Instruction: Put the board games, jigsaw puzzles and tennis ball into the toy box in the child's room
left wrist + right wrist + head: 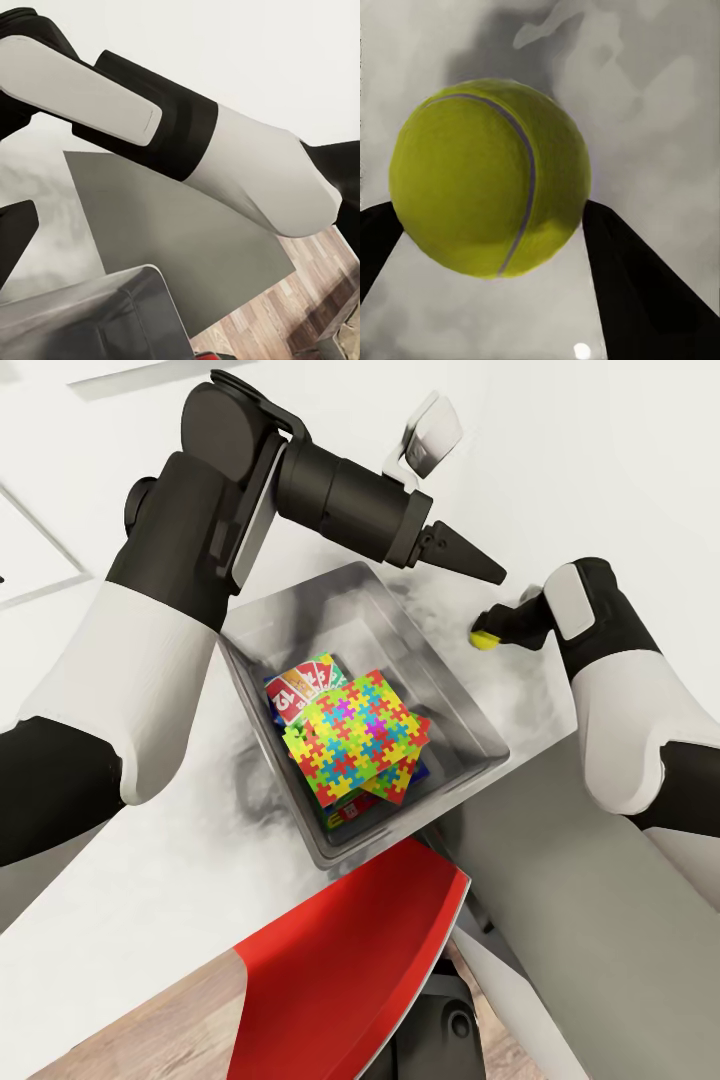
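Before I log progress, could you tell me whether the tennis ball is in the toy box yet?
Not yet: the tennis ball sits between the right gripper fingers, outside the toy box wall.

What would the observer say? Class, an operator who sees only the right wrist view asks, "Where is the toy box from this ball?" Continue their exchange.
Observer: In the head view the toy box stands on the table, on the left arm's side of the tennis ball, a little apart from it.
Operator: Is anything inside it?
Observer: Yes, the jigsaw puzzles lie on top of board games.
Operator: Where is the other arm?
Observer: The left gripper reaches past the box's far corner, pointing toward the ball.
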